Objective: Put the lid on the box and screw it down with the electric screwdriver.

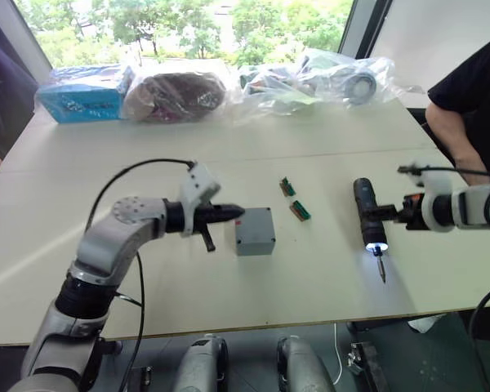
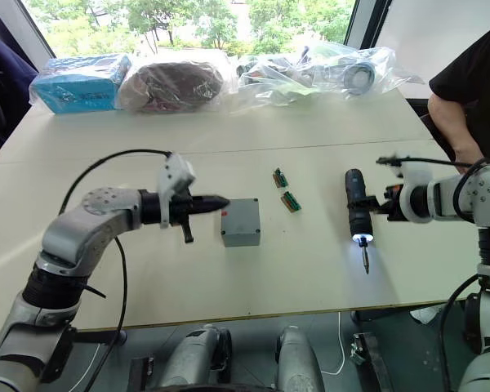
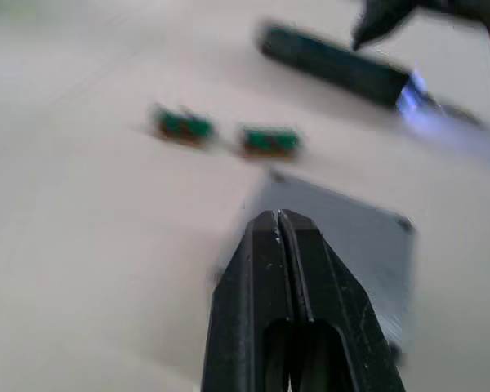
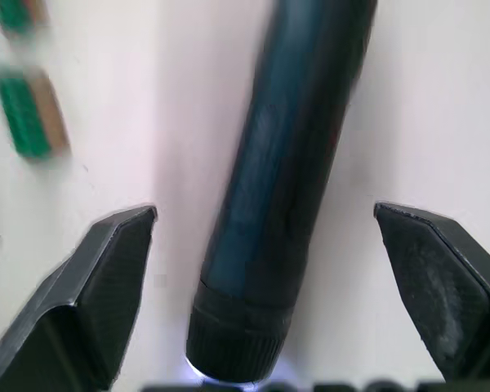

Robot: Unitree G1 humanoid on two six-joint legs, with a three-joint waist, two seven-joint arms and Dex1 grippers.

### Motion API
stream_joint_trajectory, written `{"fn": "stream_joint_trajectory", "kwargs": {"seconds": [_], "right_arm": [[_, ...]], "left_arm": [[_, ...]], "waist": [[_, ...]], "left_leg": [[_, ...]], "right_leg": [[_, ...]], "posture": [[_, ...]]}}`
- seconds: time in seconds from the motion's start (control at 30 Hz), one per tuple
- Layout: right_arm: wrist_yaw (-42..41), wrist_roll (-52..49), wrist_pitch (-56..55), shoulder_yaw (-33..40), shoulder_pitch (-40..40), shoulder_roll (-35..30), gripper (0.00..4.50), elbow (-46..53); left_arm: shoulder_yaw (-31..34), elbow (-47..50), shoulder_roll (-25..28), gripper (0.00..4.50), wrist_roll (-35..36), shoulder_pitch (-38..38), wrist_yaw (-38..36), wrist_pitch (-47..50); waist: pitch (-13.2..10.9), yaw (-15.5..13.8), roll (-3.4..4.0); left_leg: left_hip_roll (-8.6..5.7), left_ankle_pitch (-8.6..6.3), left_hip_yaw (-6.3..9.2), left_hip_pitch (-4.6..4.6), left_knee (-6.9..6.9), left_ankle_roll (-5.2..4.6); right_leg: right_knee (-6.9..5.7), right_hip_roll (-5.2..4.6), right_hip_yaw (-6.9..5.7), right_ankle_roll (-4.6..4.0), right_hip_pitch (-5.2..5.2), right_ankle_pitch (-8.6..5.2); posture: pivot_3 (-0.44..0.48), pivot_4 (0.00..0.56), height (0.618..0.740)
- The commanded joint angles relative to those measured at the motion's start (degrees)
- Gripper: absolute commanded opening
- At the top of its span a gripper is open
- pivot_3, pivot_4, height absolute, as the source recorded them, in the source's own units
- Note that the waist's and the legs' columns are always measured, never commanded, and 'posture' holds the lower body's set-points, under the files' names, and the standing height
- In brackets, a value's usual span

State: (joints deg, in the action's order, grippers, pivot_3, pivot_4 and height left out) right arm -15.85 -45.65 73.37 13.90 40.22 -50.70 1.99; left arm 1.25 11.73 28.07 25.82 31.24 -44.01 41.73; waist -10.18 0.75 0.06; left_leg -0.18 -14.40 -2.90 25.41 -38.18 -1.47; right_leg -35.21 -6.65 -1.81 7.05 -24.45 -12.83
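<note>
A small square grey box (image 1: 255, 231) with its flat grey lid (image 3: 355, 245) on top sat mid-counter (image 1: 327, 163). The left hand (image 1: 238, 211), fingers pressed together, pointed at its edge. The right hand (image 4: 265, 220) spread wide around a black cylindrical electric screwdriver (image 1: 369, 213) – tip lit – near 2 green connector blocks (image 1: 294, 198).

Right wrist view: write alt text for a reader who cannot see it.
The open right pincer straddles the black electric screwdriver lying on the pale table, its fingers apart from the tool. Two green connector blocks lie beside it.
</note>
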Motion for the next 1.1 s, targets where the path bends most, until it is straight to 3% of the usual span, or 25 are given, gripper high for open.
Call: {"fn": "stream_joint_trajectory", "kwargs": {"seconds": [0.03, 0.13, 0.27, 0.37, 0.67, 0.83, 1.1], "right_arm": [[2.6, 0.1, -0.6, 4.6, -2.3, 1.5, 4.49, 11.0], [-6.6, -8.3, -2.8, 2.8, -11.4, 4.6, 4.49, 24.5], [-13.3, -5.3, -8.9, -4.7, -19.3, 3.3, 4.49, 33.8], [-16.3, 2.2, -16.2, -13.6, -23.0, 3.3, 4.49, 34.7], [-19.2, 11.1, -24.1, -23.7, -24.8, 7.0, 4.49, 31.5], [-19.3, 11.5, -22.9, -25.4, -25.3, 9.4, 4.49, 31.2], [-14.5, 5.1, -15.3, -21.8, -26.2, 16.4, 4.49, 36.5]], "left_arm": [[2.5, -1.2, 3.2, 0.00, 1.4, -1.0, -2.1, 0.2], [-3.5, -1.0, 7.9, 0.00, -0.8, -3.6, -7.3, -0.1], [-7.7, -2.0, 11.0, 0.00, -2.3, -4.6, -11.2, -1.2], [-12.1, -2.9, 11.3, 0.00, -4.8, -4.1, -13.2, -3.4], [-17.1, -6.8, 7.7, 0.00, -8.1, -0.5, -15.9, -8.2], [-18.1, -11.3, 4.5, 0.00, -9.4, 2.1, -17.0, -11.5], [-17.4, -22.1, 0.3, 0.00, -12.8, 7.4, -17.2, -17.6]], "waist": [[0.0, -0.2, -0.02], [0.2, -0.8, -0.44], [0.0, -1.3, -0.34], [0.2, -1.5, -0.53], [0.2, -1.5, -0.62], [0.2, -1.5, -0.62], [0.2, -1.5, -0.63]], "left_leg": [[-0.01, 0.01, 0.03, 0.00, 0.00, 0.02], [0.03, 0.02, 0.12, 0.00, 0.04, 0.04], [-0.05, 0.01, 0.04, 0.01, 0.00, 0.03], [-0.05, 0.02, 0.06, -0.02, -0.15, 0.04], [-0.02, 0.04, 0.09, -0.06, -0.15, 0.06], [-0.03, 0.05, 0.09, -0.06, -0.15, 0.06], [-0.03, 0.06, 0.12, -0.07, -0.16, 0.06]], "right_leg": [[-0.01, 0.06, -0.01, 0.01, 0.01, -0.01], [0.06, 0.10, -0.11, -0.01, 0.13, -0.03], [0.06, -0.04, 0.00, -0.01, 0.14, -0.02], [0.10, -0.05, 0.01, -0.15, 0.21, -0.07], [0.00, -0.02, -0.03, -0.08, 0.18, -0.03], [0.00, -0.02, -0.04, -0.06, 0.19, -0.02], [-0.05, -0.01, -0.07, -0.04, 0.21, -0.01]], "posture": [[0.000, 0.150, 0.740], [0.000, 0.150, 0.740], [0.000, 0.150, 0.740], [0.000, 0.150, 0.740], [0.000, 0.150, 0.740], [0.000, 0.150, 0.740], [0.000, 0.150, 0.740]]}}
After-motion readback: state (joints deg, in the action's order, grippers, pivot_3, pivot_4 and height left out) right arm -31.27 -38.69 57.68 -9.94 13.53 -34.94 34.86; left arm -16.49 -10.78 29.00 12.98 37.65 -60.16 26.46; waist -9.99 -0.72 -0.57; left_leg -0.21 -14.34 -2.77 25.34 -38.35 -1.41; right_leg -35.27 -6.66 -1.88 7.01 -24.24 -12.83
